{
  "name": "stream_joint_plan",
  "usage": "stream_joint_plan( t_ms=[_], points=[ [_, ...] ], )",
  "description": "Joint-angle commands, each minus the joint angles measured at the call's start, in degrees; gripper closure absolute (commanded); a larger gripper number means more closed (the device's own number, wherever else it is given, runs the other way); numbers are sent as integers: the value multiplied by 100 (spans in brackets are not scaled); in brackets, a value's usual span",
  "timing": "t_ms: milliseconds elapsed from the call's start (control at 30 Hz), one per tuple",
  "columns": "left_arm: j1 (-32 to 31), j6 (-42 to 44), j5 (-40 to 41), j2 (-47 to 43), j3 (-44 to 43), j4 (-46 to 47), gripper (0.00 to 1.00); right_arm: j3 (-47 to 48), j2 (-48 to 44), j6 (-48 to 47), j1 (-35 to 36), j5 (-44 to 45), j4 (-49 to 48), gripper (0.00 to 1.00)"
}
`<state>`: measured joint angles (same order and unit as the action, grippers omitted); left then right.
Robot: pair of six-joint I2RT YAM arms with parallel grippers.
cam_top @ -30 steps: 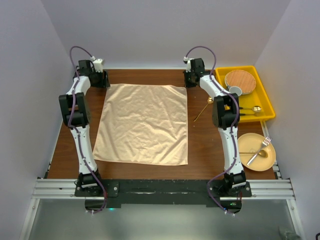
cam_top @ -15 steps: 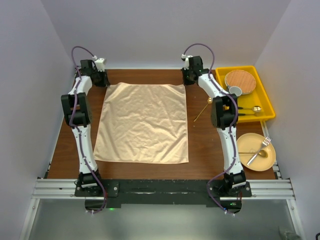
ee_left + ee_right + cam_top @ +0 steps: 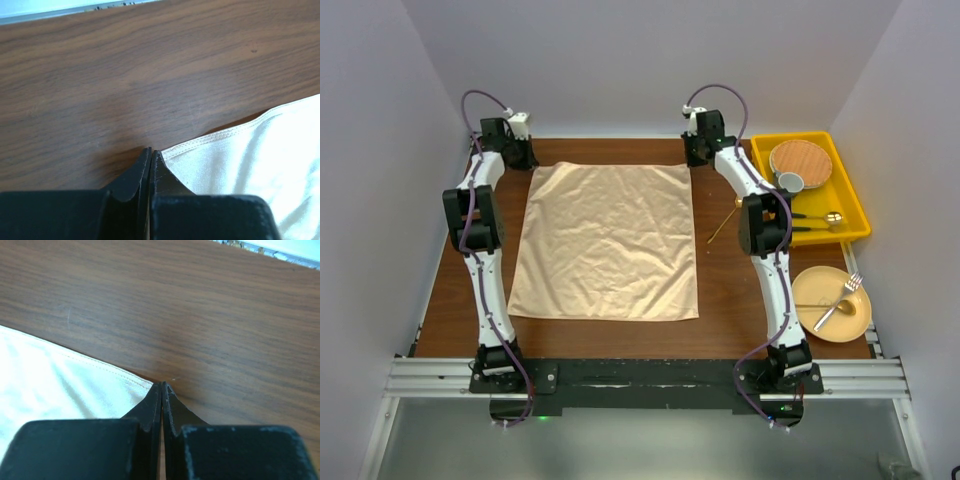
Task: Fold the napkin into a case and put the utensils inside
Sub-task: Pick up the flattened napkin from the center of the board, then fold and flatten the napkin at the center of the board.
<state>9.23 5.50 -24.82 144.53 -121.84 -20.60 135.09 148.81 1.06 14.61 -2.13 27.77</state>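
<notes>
The peach satin napkin [image 3: 608,242] lies spread flat as one sheet on the brown table; no case is in view. My left gripper [image 3: 529,163] is at the napkin's far left corner [image 3: 172,150], jaws pressed together on it [image 3: 151,150]. At the far right corner [image 3: 145,382], my right gripper [image 3: 692,160] is also shut on the cloth [image 3: 162,384]. One thin gold utensil [image 3: 724,221] lies on the table right of the napkin. A silver fork and a gold spoon [image 3: 840,300] rest on the yellow plate [image 3: 807,322].
A yellow tray [image 3: 861,212] at the far right holds a round wood-toned plate [image 3: 800,158], a small cup [image 3: 790,181] and dark-handled cutlery with a gold bowl [image 3: 817,219]. White walls close in the table on three sides. The table's back edge [image 3: 75,11] runs just beyond both grippers.
My left gripper has closed on the far left corner. Both grippers drew back towards the far edge, and the napkin slid that way and lies smoother.
</notes>
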Motion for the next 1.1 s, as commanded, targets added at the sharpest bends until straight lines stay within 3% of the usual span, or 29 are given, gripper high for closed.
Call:
stream_joint_plan(
  t_ms=[0, 200, 500, 733, 933, 1067],
  points=[
    [17, -110, 73, -390, -112, 504, 100, 343, -194, -71, 15, 108, -298, 100],
    [96, -110, -374, -1013, 440, 688, 100, 45, -616, -71, 24, -164, -237, 100],
    [298, 548, -919, -1981, 1478, 514, 100, -965, -1599, 17, 51, -639, -79, 100],
    [395, 1584, -1218, -2683, 2146, -268, 100, -2056, -2461, -27, 130, -903, 44, 100],
    [676, 2383, -1403, -3728, 3341, -558, 100, -2978, -3182, -71, 235, -1114, 290, 100],
    [790, 3236, -1464, -4239, 3903, -1478, 100, -3934, -3954, -290, 270, -1228, 334, 100]
  ],
)
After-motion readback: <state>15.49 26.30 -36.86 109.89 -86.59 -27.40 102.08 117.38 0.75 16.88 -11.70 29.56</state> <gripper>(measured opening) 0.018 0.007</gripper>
